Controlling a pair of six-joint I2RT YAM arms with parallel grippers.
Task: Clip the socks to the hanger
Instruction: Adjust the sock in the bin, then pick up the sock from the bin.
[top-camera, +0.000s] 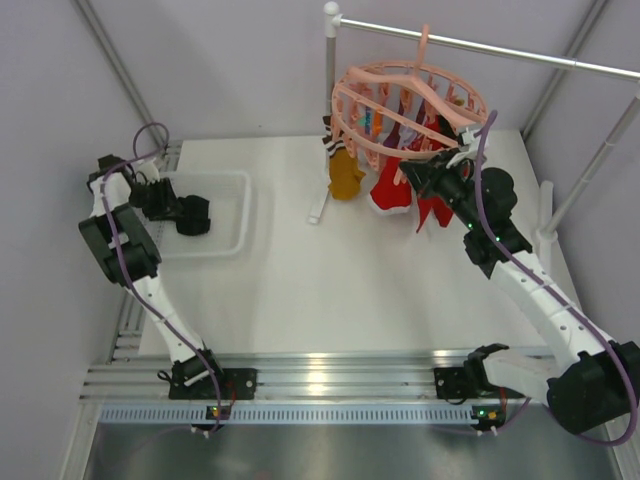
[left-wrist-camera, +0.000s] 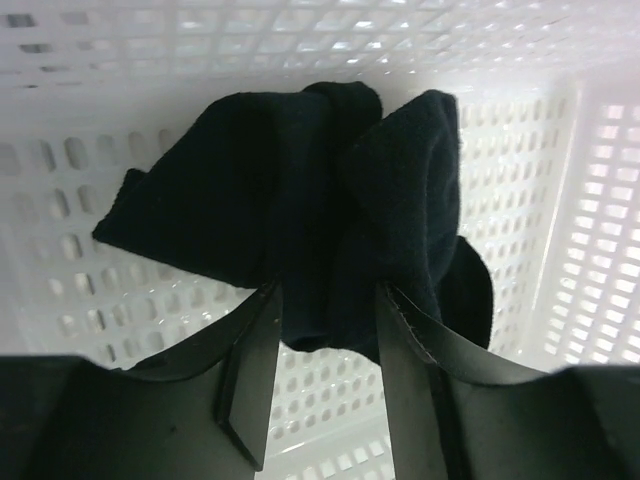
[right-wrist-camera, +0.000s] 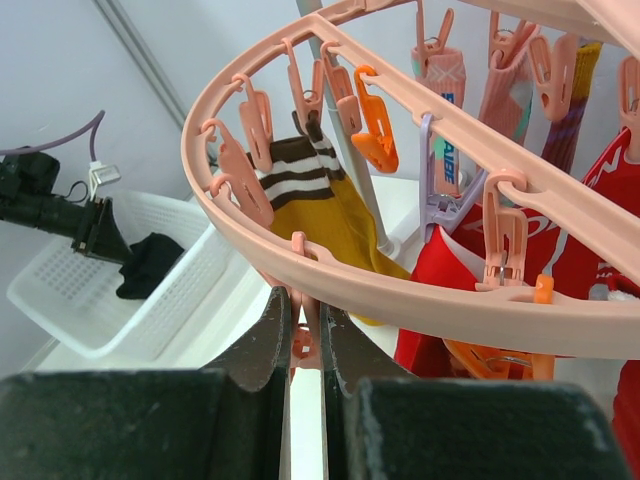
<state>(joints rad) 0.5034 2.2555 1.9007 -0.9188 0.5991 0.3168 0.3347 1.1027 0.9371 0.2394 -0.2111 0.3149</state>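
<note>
The salmon-pink hanger (top-camera: 410, 100) hangs from a metal bar at the back right. Several socks are clipped to it, among them a mustard sock with brown stripes (top-camera: 346, 172) and red socks (top-camera: 392, 192). My right gripper (top-camera: 425, 175) is under the ring's near edge (right-wrist-camera: 400, 285). In the right wrist view it (right-wrist-camera: 305, 310) is shut on one pink clip dangling from the ring. My left gripper (top-camera: 195, 215) is inside the white mesh basket (top-camera: 225, 245). In the left wrist view it (left-wrist-camera: 325, 310) is partly open over a black sock (left-wrist-camera: 300, 190), just above the basket floor.
A white rack post (top-camera: 330, 110) and a horizontal bar (top-camera: 500, 48) carry the hanger. A second post (top-camera: 590, 170) stands at the far right. The right wrist view shows the basket (right-wrist-camera: 70, 290) with the black sock (right-wrist-camera: 148, 265) at far left. Enclosure walls ring the table.
</note>
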